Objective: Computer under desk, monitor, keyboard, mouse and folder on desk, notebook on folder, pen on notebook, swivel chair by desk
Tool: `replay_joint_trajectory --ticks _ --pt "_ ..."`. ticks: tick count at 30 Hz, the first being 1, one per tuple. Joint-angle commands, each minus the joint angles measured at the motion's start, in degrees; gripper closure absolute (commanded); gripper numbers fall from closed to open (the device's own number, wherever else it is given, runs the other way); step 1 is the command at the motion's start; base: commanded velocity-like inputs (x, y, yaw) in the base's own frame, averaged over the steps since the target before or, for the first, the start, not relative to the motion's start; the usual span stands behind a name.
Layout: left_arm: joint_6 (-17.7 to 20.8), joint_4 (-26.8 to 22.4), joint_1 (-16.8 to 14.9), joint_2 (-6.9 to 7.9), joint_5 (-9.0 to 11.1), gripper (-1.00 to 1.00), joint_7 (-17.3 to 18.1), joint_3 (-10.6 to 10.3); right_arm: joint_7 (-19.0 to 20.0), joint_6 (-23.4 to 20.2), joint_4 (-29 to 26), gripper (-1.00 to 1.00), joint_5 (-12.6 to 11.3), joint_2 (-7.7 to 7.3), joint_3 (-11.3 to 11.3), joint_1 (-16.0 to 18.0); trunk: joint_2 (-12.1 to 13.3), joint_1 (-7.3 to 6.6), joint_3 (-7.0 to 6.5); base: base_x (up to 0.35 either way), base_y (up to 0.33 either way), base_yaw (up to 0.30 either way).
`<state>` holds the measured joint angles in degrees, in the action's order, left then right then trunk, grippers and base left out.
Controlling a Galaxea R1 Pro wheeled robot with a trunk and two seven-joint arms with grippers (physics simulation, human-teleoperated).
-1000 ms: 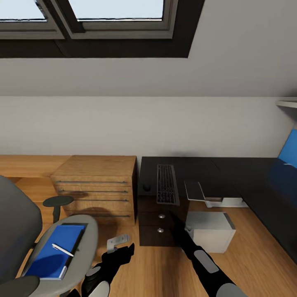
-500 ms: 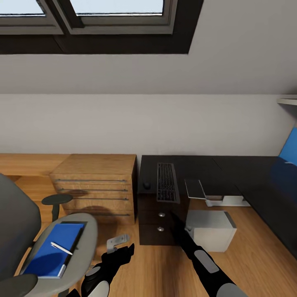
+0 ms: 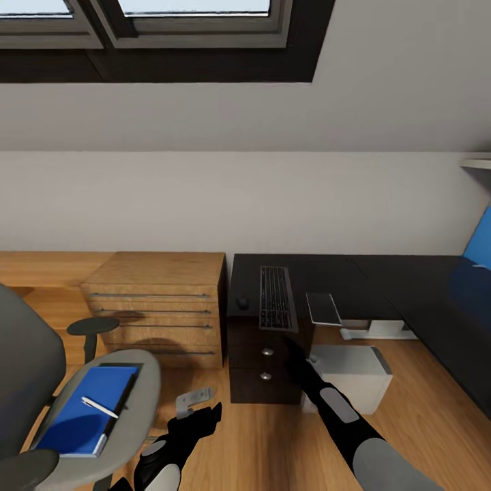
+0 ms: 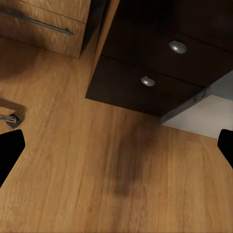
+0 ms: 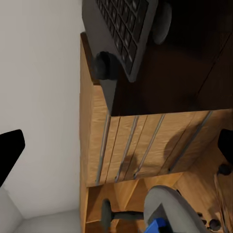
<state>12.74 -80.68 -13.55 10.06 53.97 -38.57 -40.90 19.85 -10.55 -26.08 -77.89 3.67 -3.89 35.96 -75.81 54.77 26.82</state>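
From the head we look forward and down at the desk [image 3: 382, 279] from a little way back, the wall behind it. Our left wrist camera sits low and close, facing the floor before the desk's drawers [image 4: 160, 63]. Our right wrist camera looks across the desk's end toward the dresser [image 5: 141, 145], sharing the keyboard [image 3: 275, 298] with the head view.

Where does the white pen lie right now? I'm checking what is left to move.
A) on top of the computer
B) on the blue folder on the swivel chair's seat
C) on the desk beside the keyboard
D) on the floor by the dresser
B: in the head view the pen lies across the folder, which rests on the swivel chair seat.
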Motion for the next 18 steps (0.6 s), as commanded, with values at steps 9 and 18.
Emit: replay_joint_trajectory --ticks 9,18 --pt "0.17 -0.09 -0.07 0.10 0.09 -1.00 -0.44 -0.06 -3.93 1.00 0.43 -1.00 -0.74 -0.66 -0.16 3.31 -3.66 1.98 1.69 0.000 0.000 0.000" --pt "0.09 -0.21 -0.07 0.11 0.08 -1.00 -0.45 -0.21 -4.05 4.72 1.00 -1.00 -1.14 -0.55 -0.16 3.50 -7.27 3.96 3.30 0.000 0.000 0.000"
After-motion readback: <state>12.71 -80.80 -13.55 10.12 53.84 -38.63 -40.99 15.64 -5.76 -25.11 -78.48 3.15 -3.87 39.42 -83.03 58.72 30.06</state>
